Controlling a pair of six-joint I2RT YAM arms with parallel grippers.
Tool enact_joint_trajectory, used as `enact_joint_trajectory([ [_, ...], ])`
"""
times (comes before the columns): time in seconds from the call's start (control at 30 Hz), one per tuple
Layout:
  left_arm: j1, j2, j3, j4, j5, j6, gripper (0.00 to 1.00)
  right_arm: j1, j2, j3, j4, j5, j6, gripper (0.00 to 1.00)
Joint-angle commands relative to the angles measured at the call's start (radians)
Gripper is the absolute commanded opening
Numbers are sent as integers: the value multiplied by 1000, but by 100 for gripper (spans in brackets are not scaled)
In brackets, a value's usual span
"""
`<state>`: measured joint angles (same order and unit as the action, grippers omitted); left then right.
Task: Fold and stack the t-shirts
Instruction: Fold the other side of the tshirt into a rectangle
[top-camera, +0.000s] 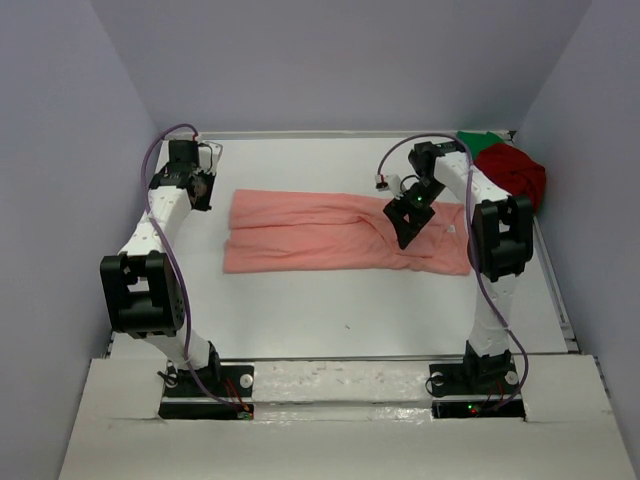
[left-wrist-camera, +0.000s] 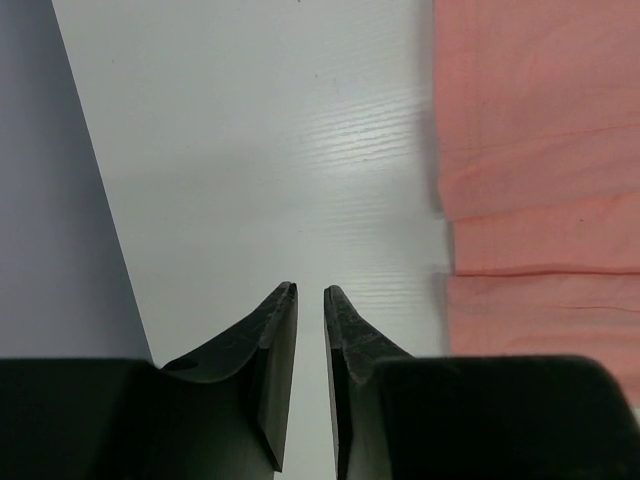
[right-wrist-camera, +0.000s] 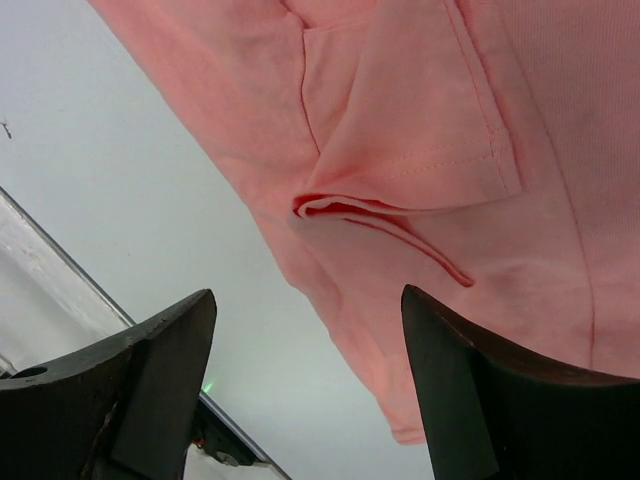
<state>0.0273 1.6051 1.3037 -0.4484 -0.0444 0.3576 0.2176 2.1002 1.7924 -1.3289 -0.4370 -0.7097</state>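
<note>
A salmon-pink t-shirt (top-camera: 320, 235) lies flat across the middle of the table, folded lengthwise into a long strip. My right gripper (top-camera: 408, 225) hovers over its right part, open wide with nothing between the fingers. In the right wrist view (right-wrist-camera: 308, 292) the shirt (right-wrist-camera: 400, 120) and a folded-over sleeve (right-wrist-camera: 410, 150) lie just beyond the tips. My left gripper (top-camera: 198, 190) sits off the shirt's left end. Its fingers (left-wrist-camera: 310, 290) stand a narrow gap apart over bare table, with the shirt's edge (left-wrist-camera: 540, 150) to their right. A dark red t-shirt (top-camera: 515, 172) and a green one (top-camera: 478, 140) lie bunched in the far right corner.
The white table (top-camera: 330, 310) is closed in by grey-violet walls on the left, back and right. A raised white ledge (top-camera: 340, 375) with both arm bases runs along the near edge. The right arm's purple cable (top-camera: 400, 150) loops above the shirt.
</note>
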Motion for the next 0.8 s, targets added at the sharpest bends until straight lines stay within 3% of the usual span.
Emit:
enact_joint_trajectory([
  [0.0,-10,-43,17,-19,9,7,30,5,-60,71,-73,-11,-13,80],
  [0.1,-10,-48,14,-21,8,9,31,5,-74,100,-44,-3,4,76],
  [0.33,-12,-71,-9,-12,6,12,31,5,-48,125,0,-17,53,52],
  [0.77,-12,-63,-21,-13,-6,15,32,5,55,85,37,-49,58,48],
])
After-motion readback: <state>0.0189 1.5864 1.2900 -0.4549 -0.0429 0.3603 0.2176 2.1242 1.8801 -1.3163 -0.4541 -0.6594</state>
